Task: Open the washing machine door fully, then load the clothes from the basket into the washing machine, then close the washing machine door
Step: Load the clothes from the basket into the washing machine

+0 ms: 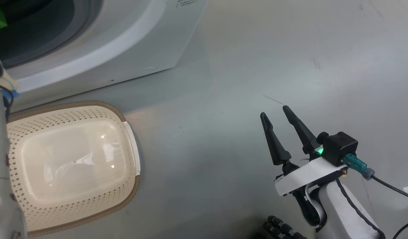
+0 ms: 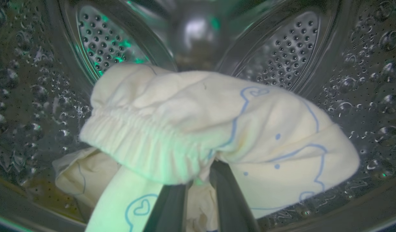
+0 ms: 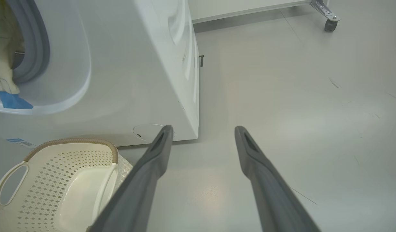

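Step (judged): loading, at the point of letting go inside the washing machine [image 1: 124,43].
L claw [image 2: 199,184]: deep in the steel drum [image 2: 281,42], pointing at the back wall. Fingertips buried under cloth, pinching a piece.
Clothes [image 2: 198,129]: cream bundle w/ blue line drawings, on top of and just ahead of L fingers [image 2: 228,196]. Elastic hem to the left, rounded end to the right.
Long axis: across the fingers, side to side in left wrist view, tilting down to the right.
Second piece [image 2: 78,174]: on drum bottom, lower left, just beside the L claw.
Trailing bit [image 3: 6,88]: cream w/ blue trim, on the opening's lip in right wrist view.
Basket [image 1: 71,104]: on floor [image 1: 223,132] below machine front, bare glossy bottom, no cloth in it.
R claw [image 1: 274,112]: wide apart, holding nothing, over bare floor, well apart from both basket and opening.
Nearer arm: L, already inside; R idle off to the right.
Key relation: bundle above drum bottom, w/ drop path straight down.
Next (judged): release, then back L arm out along its own line.
Risk (judged): cloth snagging on the fingers and dragging out; trailing bit catching in the door at closing.
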### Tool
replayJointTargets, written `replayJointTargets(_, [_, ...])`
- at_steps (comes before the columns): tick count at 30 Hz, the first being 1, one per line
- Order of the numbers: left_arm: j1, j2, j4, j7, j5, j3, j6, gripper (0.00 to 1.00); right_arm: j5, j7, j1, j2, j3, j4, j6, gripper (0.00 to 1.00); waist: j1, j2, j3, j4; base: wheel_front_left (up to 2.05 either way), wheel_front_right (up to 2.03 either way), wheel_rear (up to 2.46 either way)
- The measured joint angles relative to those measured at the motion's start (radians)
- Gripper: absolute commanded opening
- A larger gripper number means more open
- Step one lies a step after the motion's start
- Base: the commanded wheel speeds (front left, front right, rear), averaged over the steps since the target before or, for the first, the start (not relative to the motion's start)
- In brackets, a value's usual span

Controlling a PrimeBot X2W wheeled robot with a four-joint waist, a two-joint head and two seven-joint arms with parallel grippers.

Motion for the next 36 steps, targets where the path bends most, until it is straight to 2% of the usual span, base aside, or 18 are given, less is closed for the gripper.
replayJointTargets(7, [-0.15, 0.044, 0.06, 0.03, 0.023, -0.011, -0.029, 0.0, 0.003, 0.0, 0.014, 0.001, 0.029, 0.002, 0.0, 1.0, 0.0, 0.0, 0.03, -0.043, 0.0, 0.0, 0.0])
replayJointTargets(13, [-0.219, 0.096, 0.095, 0.027, 0.03, 0.0, -0.033, 0.0, 0.003, 0.0, 0.014, 0.002, 0.039, 0.0, 0.0, 1.0, 0.0, 0.0, 0.06, -0.066, 0.0, 0.0, 0.0])
replayJointTargets(18, [-0.272, 0.092, 0.116, 0.008, 0.031, -0.009, -0.054, 0.0, 0.003, 0.0, 0.014, 0.003, 0.036, -0.006, 0.0, 1.0, 0.0, 0.0, 0.086, -0.079, 0.0, 0.0, 0.0])
replayJointTargets(21, [-0.303, 0.093, 0.115, -0.04, 0.03, 0.001, -0.056, 0.0, 0.003, 0.0, 0.008, 0.004, 0.036, -0.009, 0.0, 1.0, 0.0, 0.0, 0.102, -0.082, 0.0, 0.0, 0.0])
replayJointTargets(25, [-0.355, 0.095, 0.108, -0.105, 0.03, 0.024, -0.05, 0.0, 0.004, 0.0, 0.001, 0.005, 0.035, -0.012, 0.0, 1.0, 0.0, 0.0, 0.12, -0.085, 0.0, 0.0, 0.0])
replayJointTargets(30, [-0.371, 0.093, 0.108, -0.117, 0.026, 0.055, -0.021, 0.0, 0.004, 0.0, -0.004, 0.006, 0.031, -0.012, 0.0, 1.0, 0.0, 0.0, 0.128, -0.086, 0.0, 0.0, 0.0])
replayJointTargets(36, [-0.376, 0.092, 0.122, -0.117, 0.031, 0.054, -0.021, 0.0, 0.004, 0.0, -0.019, 0.007, 0.032, -0.011, 0.0, 1.0, 0.0, 0.0, 0.134, -0.082, 0.0, 0.0, 0.0])
